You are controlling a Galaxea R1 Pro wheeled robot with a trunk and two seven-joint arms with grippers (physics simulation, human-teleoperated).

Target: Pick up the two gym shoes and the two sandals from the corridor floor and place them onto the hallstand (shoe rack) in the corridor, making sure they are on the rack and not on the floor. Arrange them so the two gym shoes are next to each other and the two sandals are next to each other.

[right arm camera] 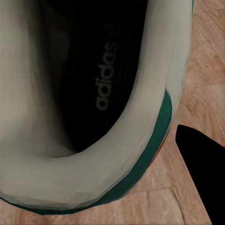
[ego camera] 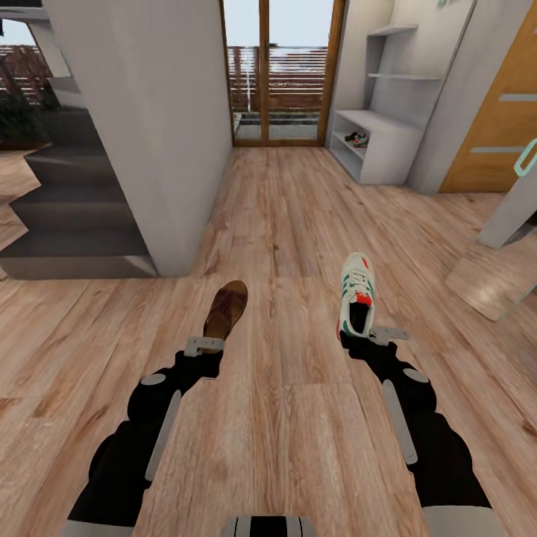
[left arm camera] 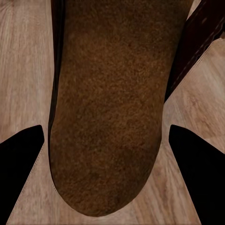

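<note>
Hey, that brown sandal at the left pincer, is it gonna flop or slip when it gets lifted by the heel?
The sandal probably sags little: its sole looks thick and flat in the head view. Held at the heel end by the left pincer, its long toe end may dip. Its footbed looks rough and suede-like, so slipping seems unlikely.

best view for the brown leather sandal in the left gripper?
Head view: the brown leather sandal shows whole, heel end at the left gripper, toe pointing away over the wood floor. The left wrist view gives just a close-up of its tan footbed between the fingers. The right wrist view looks into the white sneaker instead.
</note>
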